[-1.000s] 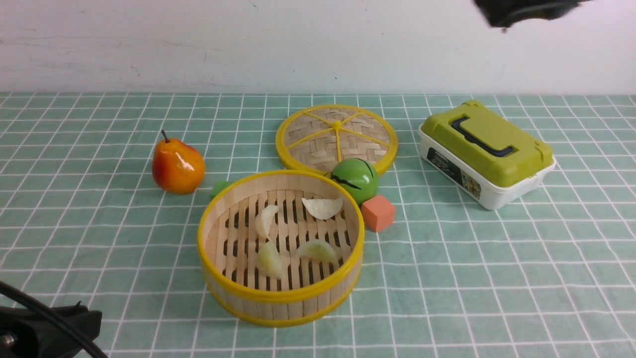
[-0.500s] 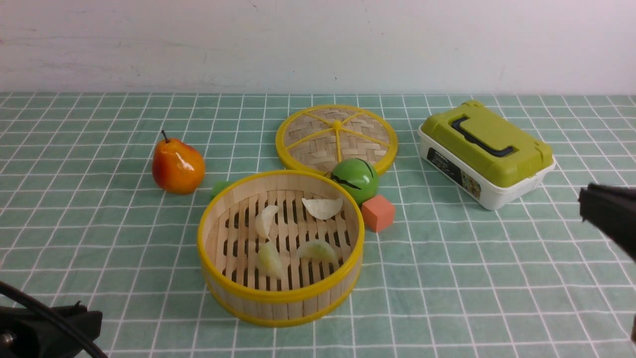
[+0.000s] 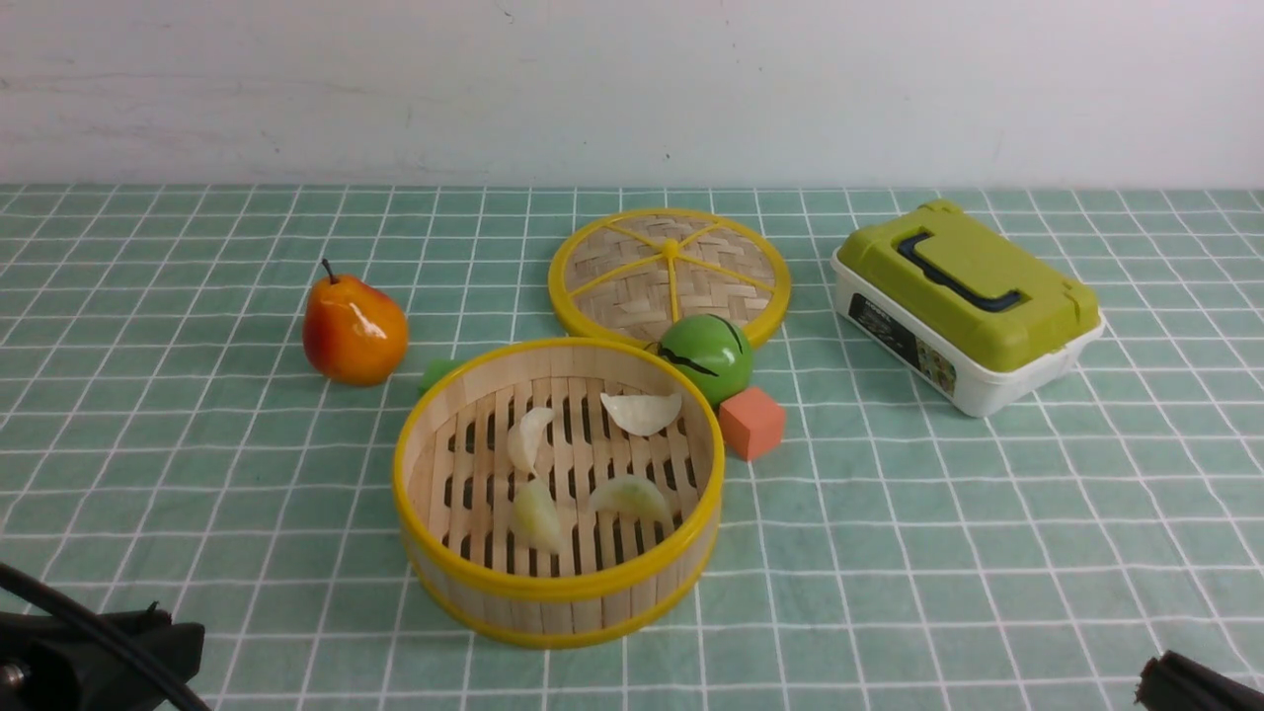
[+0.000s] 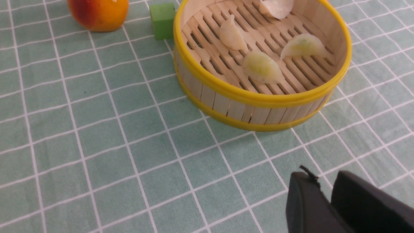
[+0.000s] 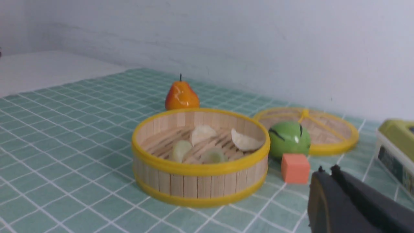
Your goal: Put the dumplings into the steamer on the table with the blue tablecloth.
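Observation:
The steamer point(image 3: 558, 583) stands mid-table on the blue tablecloth point(image 3: 938, 553). Several dumplings lie on its slatted floor: two cream-white ones point(image 3: 528, 437) point(image 3: 642, 412) at the back and two pale green ones point(image 3: 538, 513) point(image 3: 632, 497) in front. My left gripper point(image 4: 324, 178) hovers over bare cloth short of the steamer point(image 4: 258, 97), its fingers a narrow gap apart with nothing between them. My right gripper point(image 5: 327, 171) is shut and empty, over the cloth to the right of the steamer point(image 5: 200, 184). In the front view only its dark tip point(image 3: 1190, 683) shows, at the bottom right corner.
A pear point(image 3: 354, 331) and a small green cube point(image 3: 434, 373) sit left of the steamer. Behind it lie the flat woven lid point(image 3: 670, 275), a green ball point(image 3: 706, 355) and an orange cube point(image 3: 752, 423). A green-lidded box point(image 3: 963, 301) stands at the right.
My right arm has swung from the top right of the front view down the right side to the bottom right corner. The left arm and the dumplings have stayed put.

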You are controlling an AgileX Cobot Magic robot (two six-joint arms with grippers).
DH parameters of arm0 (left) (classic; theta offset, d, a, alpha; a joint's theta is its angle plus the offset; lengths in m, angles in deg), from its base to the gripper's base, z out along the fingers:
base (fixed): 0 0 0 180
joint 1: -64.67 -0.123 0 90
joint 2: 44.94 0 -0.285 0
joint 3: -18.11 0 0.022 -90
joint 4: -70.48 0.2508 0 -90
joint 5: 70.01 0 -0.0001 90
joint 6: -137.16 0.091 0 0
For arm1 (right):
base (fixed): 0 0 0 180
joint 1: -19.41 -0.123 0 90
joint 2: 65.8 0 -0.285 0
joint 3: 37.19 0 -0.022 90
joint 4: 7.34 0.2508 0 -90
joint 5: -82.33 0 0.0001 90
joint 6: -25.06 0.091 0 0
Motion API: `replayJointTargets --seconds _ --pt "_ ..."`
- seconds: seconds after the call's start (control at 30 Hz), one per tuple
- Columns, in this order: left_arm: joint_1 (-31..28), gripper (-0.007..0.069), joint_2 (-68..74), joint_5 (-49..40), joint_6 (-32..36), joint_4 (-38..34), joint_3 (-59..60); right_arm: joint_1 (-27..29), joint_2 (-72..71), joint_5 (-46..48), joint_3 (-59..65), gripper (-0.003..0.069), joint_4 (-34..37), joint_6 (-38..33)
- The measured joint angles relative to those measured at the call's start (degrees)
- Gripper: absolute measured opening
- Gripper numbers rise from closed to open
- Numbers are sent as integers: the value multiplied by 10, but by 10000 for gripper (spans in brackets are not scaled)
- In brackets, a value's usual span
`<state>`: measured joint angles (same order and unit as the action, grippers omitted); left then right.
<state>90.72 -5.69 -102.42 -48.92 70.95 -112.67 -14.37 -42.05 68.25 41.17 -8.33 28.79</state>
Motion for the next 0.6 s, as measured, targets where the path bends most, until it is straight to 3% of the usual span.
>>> replayJointTargets --seconds 0.1,0.27,0.3,0.47,0.6 --pt "0 125 0 -2 0 0 0 9 -24 44 4 -8 54 -13" --pt "0 127 0 -6 0 0 0 84 -93 116 4 -6 72 -53" --pt "0 129 0 -6 0 0 0 137 -126 158 4 -5 75 -63" --pt "0 134 0 -8 0 0 0 274 -165 276 4 -4 77 -67" --pt "0 139 0 -8 0 0 1 346 -166 343 2 -4 77 -67"
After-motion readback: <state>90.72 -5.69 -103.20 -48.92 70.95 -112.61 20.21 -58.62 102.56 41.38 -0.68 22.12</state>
